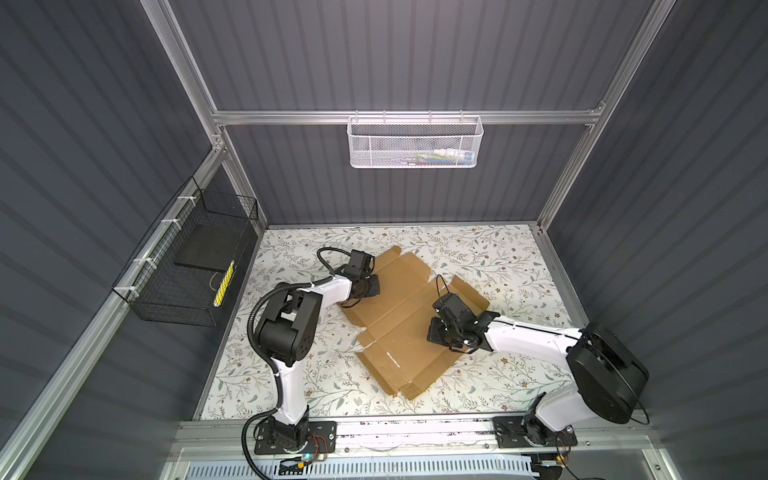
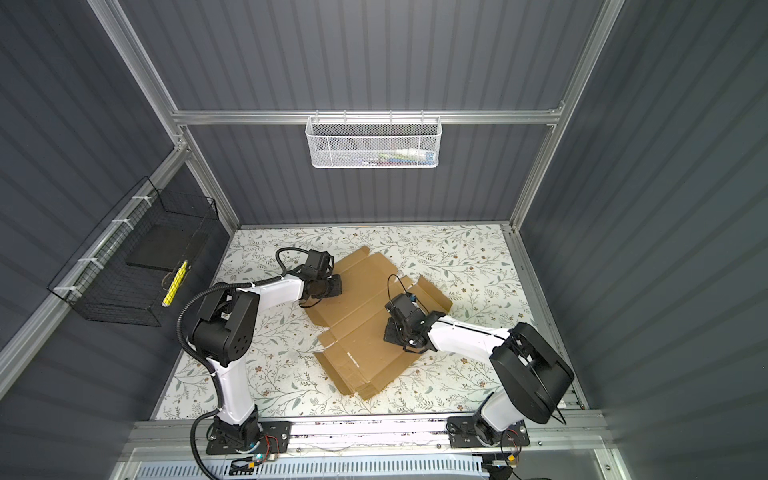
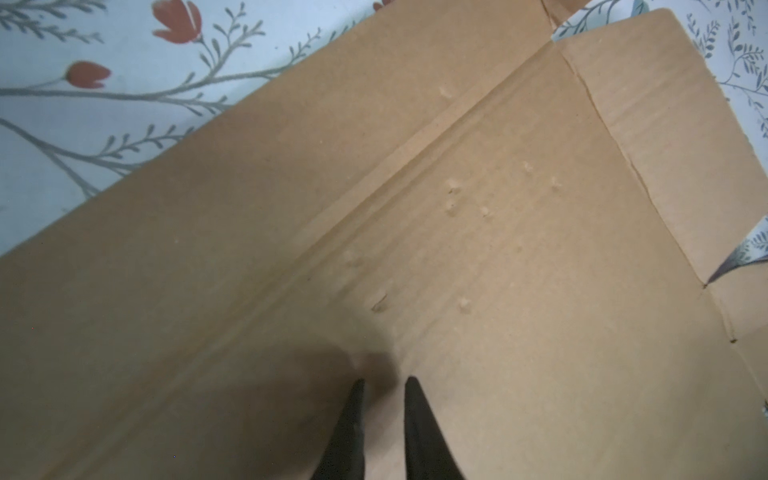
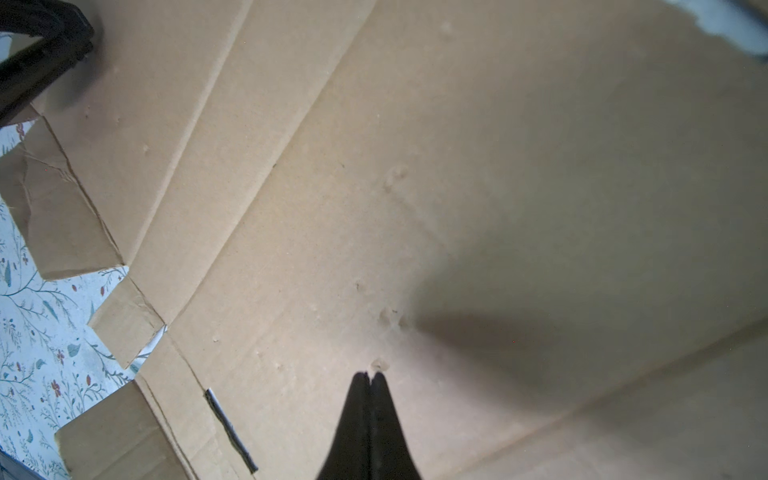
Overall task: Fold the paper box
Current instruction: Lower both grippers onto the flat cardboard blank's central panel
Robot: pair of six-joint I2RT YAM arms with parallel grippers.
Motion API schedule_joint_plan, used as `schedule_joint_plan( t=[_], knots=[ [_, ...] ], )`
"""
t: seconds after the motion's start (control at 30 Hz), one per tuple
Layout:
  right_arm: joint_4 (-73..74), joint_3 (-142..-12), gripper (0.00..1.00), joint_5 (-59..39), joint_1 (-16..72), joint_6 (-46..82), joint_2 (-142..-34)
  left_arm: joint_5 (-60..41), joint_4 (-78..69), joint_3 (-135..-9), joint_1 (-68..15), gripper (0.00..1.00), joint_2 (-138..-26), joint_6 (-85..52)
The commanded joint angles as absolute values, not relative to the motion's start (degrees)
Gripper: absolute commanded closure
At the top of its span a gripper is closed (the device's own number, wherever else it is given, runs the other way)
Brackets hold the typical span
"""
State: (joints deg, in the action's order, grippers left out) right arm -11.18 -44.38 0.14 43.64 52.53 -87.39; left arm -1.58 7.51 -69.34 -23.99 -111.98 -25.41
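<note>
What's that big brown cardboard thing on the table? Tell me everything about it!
The paper box is plain brown cardboard. It is a flat cut-out sheet, not folded up yet. It has long crease lines, flaps and small tabs along its edges, and little dents in its top face. It lies slanted on the flowery table. The left pincer and the shut right pincer point tip-first at its top face, very close. Neither grips it, and whether they press on it is hard to tell.
</note>
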Motion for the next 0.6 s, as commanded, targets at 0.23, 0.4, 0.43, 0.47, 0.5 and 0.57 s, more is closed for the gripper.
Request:
schedule_joint_plan(
  t=[0.23, 0.4, 0.43, 0.47, 0.5, 0.57],
  knots=[
    [-11.39, -45.97, 0.98, -0.09, 42.60, 52.56, -90.59, -0.80, 6.86, -65.93, -24.33, 1.00, -111.09, -26.12],
    [-11.95, -46.44, 0.98, -0.03, 41.26, 52.82, -91.31, -0.58, 6.88, -64.65, -24.32, 1.00, -110.34, -26.10],
    [-12.28, -46.62, 0.97, 0.05, 41.05, 52.74, -91.45, -0.55, 6.85, -64.37, -24.35, 1.00, -110.18, -26.11],
    [-12.50, -46.83, 0.97, 0.15, 40.64, 52.66, -91.64, -0.57, 6.86, -64.00, -24.35, 1.00, -110.04, -26.23],
    [-12.77, -47.08, 0.97, 0.00, 40.37, 52.57, -91.81, -0.55, 6.75, -63.74, -24.35, 1.00, -110.04, -26.41],
    [-13.17, -47.61, 0.97, -0.09, 39.70, 52.22, -92.56, -0.59, 6.68, -63.12, -24.35, 1.00, -109.62, -26.62]
  ],
)
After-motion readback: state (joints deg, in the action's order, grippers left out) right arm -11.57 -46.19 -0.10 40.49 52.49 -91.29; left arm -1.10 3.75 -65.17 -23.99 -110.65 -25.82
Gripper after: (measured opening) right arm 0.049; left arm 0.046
